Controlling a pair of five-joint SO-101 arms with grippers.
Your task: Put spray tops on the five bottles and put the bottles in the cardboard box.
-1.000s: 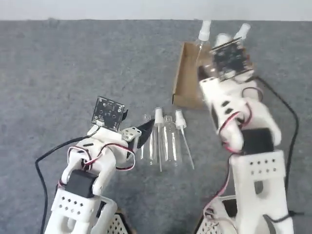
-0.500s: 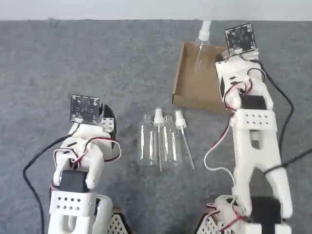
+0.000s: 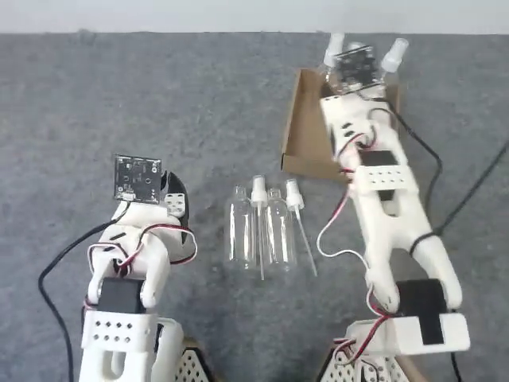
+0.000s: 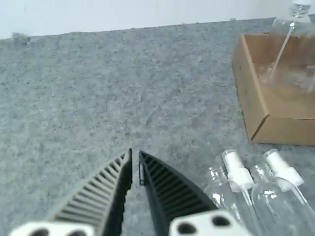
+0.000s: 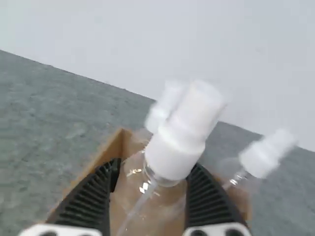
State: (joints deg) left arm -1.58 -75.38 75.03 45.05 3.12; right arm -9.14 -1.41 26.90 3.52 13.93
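My right gripper (image 5: 155, 169) is shut on the neck of a clear bottle (image 5: 162, 196) with a white spray top (image 5: 182, 130), held over the cardboard box (image 3: 306, 131). Two more capped bottles (image 3: 395, 52) stand at the box's far side. On the carpet lie two open clear bottles (image 3: 242, 231) and two loose spray tops (image 3: 258, 191) with long tubes. My left gripper (image 4: 135, 158) is shut and empty, a little to the left of these bottles (image 4: 229, 194). In the high view the left gripper (image 3: 176, 199) points towards the far side.
Grey carpet (image 3: 119, 103) covers the whole table, with open room left of the box. The right arm (image 3: 378, 175) stretches along the box's right side. Cables trail beside both arm bases. A pale wall runs along the far edge.
The left gripper drew back to the left, away from the loose bottles, and now keeps still. The right arm swung right, then back towards the middle of the box's far side.
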